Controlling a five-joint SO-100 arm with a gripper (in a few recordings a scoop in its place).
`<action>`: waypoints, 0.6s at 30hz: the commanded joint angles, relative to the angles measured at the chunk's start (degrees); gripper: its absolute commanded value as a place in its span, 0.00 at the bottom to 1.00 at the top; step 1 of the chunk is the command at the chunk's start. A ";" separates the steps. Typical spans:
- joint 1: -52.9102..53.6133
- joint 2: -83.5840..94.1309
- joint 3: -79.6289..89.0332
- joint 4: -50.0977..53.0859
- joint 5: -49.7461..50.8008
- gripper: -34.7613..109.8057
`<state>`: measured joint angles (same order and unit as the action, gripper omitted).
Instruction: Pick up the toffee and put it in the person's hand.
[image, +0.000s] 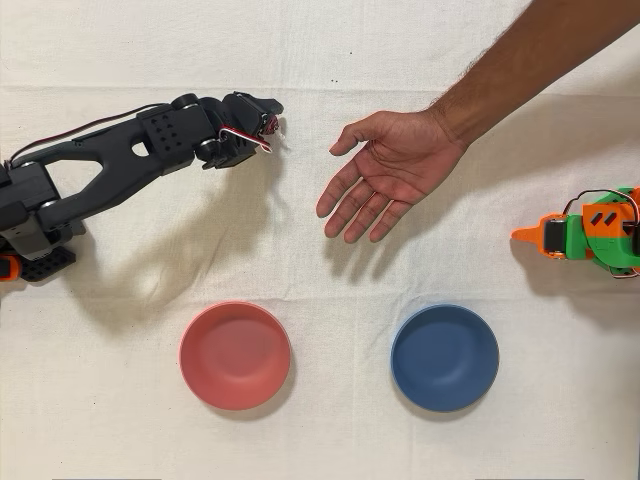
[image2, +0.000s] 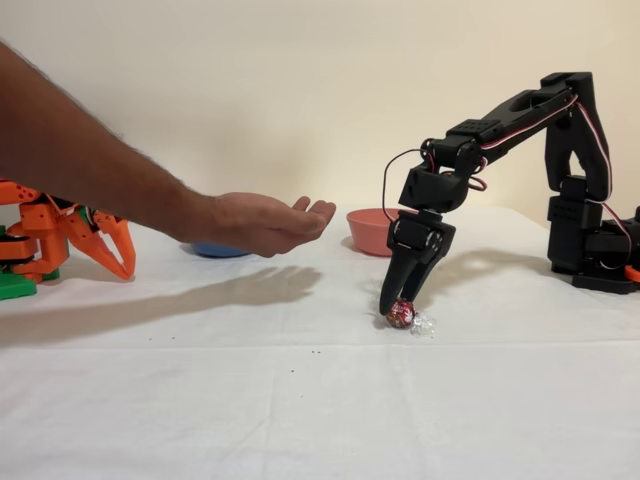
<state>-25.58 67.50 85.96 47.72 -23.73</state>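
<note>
Overhead view: we see the gripper at upper centre-left, closing on the toffee; height above the cloth is unreadable here. The person's hand is palm-up, well apart to the right. The red bowl and blue bowl hold nothing.

Fixed view: the toffee sits on the tablecloth, the gripper closing around it, the hand raised at centre-left.

A white cloth-covered table carries a red bowl, a blue bowl and the toffee

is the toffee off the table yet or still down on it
Still down. In the fixed view the toffee sits on the cloth with the gripper closing around it.
</note>
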 joint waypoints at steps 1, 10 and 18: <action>-1.05 2.46 -2.02 -0.09 -0.97 0.39; -1.32 1.67 -3.08 -1.14 -4.66 0.29; -1.41 2.72 -2.99 -3.16 -4.22 0.26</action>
<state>-25.66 67.32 85.96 45.00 -27.60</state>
